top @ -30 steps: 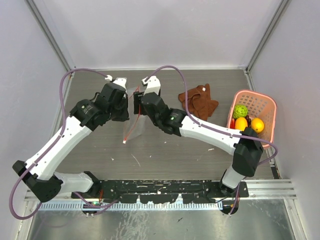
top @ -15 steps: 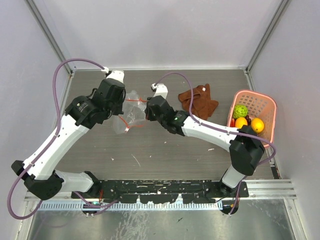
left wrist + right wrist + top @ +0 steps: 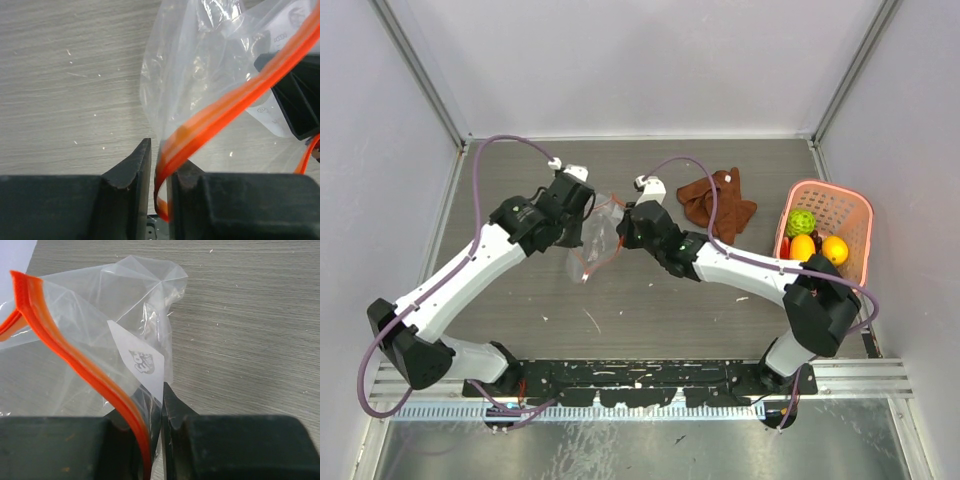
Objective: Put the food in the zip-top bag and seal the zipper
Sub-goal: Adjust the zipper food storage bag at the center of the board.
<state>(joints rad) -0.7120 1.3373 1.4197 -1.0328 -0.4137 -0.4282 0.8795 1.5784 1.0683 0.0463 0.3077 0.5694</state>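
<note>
Zip-top bag point(image 3: 592, 240) sits mid tabletop, betw. both arms. Left end effector point(image 3: 162, 157) has its jaws close about the zipper point(image 3: 225, 107), w/ a sliver of gap; we can't tell if it pinches. Right end effector point(image 3: 147, 410) is clenched on strip plus film. Risks: strip slides out at left, mouth collapses; a hard pull tears the film. Food point(image 3: 810, 240) waits in pink basket point(image 3: 855, 205), 3 o'clock, well apart.
</note>
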